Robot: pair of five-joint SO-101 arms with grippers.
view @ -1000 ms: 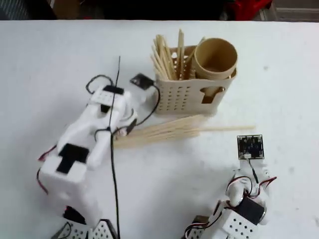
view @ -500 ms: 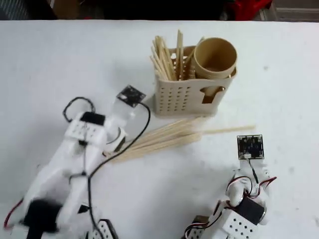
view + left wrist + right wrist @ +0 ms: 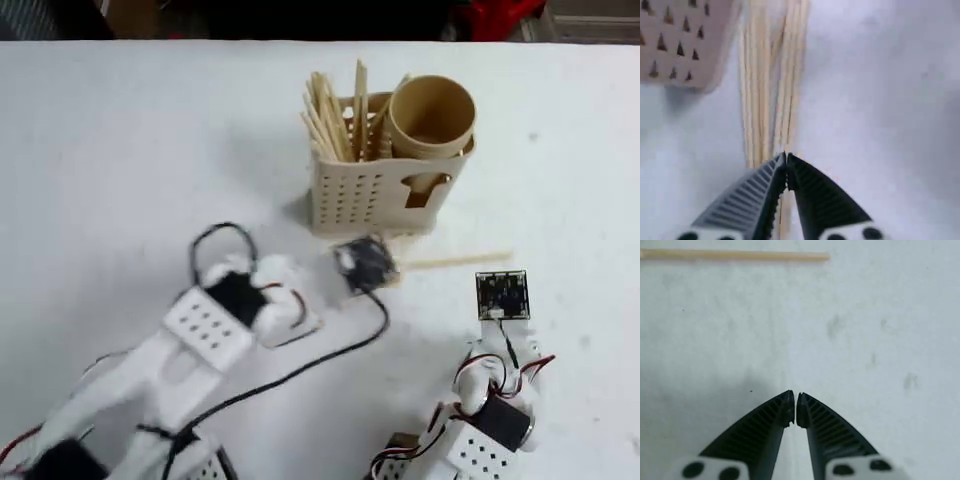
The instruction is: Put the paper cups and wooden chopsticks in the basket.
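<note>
Left hand [image 3: 786,159] swung in, shut, empty, loose chopsticks [image 3: 790,75] under its tips: pickup next. Right hand [image 3: 794,407] shut, empty.

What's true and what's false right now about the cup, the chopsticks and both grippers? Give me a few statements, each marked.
1. A paper cup sits in the basket. True.
2. Every chopstick is in the basket. False: a loose bundle lies on the table beside the basket.
3. The right gripper holds a chopstick. False: it is shut on nothing, and a single chopstick lies apart from it.
4. The left gripper is shut, its tips over the loose bundle. True.
</note>
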